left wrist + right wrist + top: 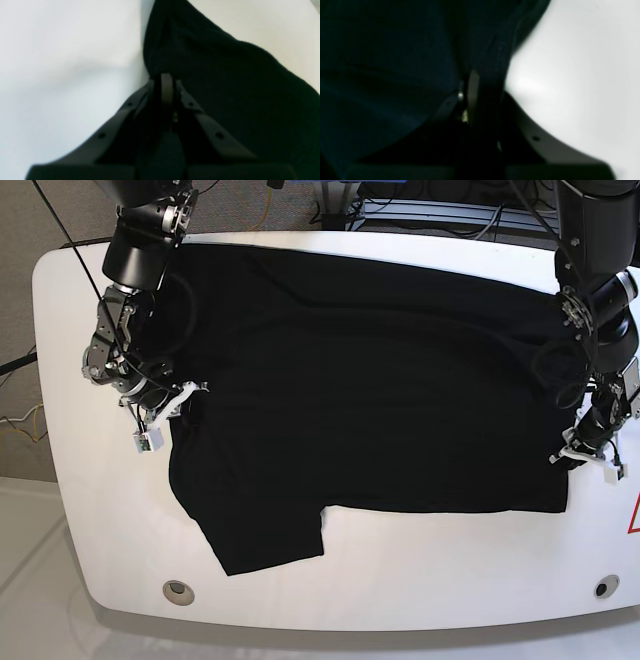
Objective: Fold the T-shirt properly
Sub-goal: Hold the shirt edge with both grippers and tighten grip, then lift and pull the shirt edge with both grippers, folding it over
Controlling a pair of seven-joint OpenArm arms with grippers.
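T-shirt (370,380) in both grippers (opposite edges)

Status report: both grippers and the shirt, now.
Left gripper shut on T-shirt edge. Right gripper shut on opposite edge. Shirt spread flat on white table, one sleeve out. Nothing in the way.

A big white table with round corners (400,600) fills most of the view. Behind it is grey carpet floor (40,220) with thin loose cables (15,425).
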